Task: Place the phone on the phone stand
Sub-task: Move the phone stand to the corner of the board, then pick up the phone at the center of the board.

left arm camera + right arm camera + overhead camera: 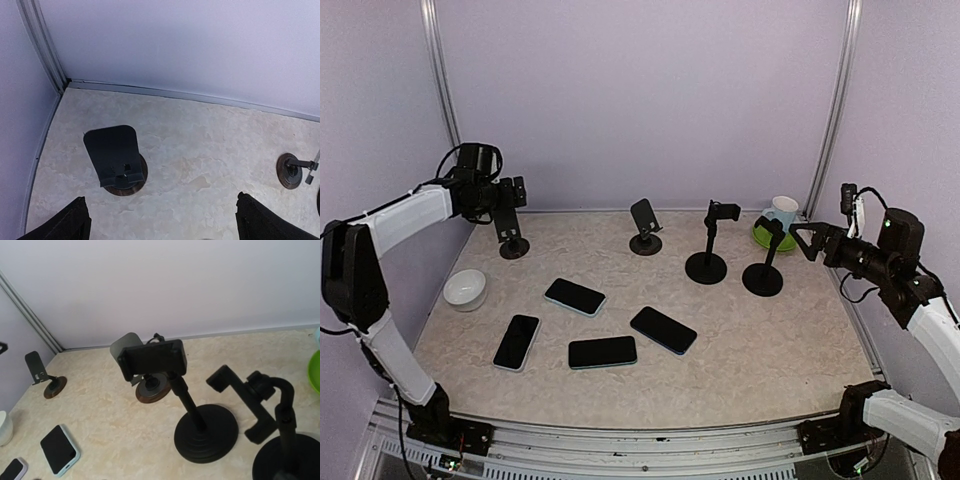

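Left jaws spread, over small black plate-shaped phone stand (112,155) at 10 o'clock. Right jaws spread, 3 o'clock. Four black flat phones (602,351) lie on beige marbled worktop (770,340), centre to 7 o'clock.

Table (750,350), front half: left phone (517,341), rear phone (574,296), front phone (602,351) and right phone (663,330) lie flat, apart. Row behind, left to right: corner stand (513,247), centre stand (644,228), inner clamp stand (707,262), outer clamp stand (763,276). Bowl (465,289) at left edge. Cup (781,211) on plate (787,243), back right.

Marbled table (750,350): phones (602,352), stands (706,266), bowl (466,289).
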`<state>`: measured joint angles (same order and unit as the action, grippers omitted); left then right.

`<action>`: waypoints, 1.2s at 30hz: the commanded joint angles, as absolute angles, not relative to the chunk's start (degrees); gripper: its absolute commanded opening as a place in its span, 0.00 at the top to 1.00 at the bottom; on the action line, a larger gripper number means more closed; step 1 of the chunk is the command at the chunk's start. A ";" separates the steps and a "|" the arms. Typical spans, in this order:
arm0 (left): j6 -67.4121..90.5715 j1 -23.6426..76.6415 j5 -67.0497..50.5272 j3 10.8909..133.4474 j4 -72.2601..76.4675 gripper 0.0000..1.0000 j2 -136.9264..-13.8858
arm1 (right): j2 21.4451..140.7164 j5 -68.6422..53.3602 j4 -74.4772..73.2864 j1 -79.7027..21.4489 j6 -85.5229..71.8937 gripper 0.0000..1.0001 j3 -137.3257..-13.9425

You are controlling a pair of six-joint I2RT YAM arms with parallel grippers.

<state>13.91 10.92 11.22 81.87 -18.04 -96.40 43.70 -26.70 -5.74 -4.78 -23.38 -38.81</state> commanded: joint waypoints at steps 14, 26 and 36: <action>22.86 28.97 4.77 65.74 -17.52 0.01 -84.25 | 45.00 -30.82 -4.13 -8.00 -20.51 0.00 -39.73; 25.19 35.34 12.15 69.25 -19.70 0.01 -82.11 | 45.45 -24.28 -7.36 -23.55 -11.35 0.00 -44.67; 28.41 30.36 5.92 64.34 -15.95 0.01 -74.90 | 56.29 -20.77 -12.52 -37.42 -5.87 0.00 -49.81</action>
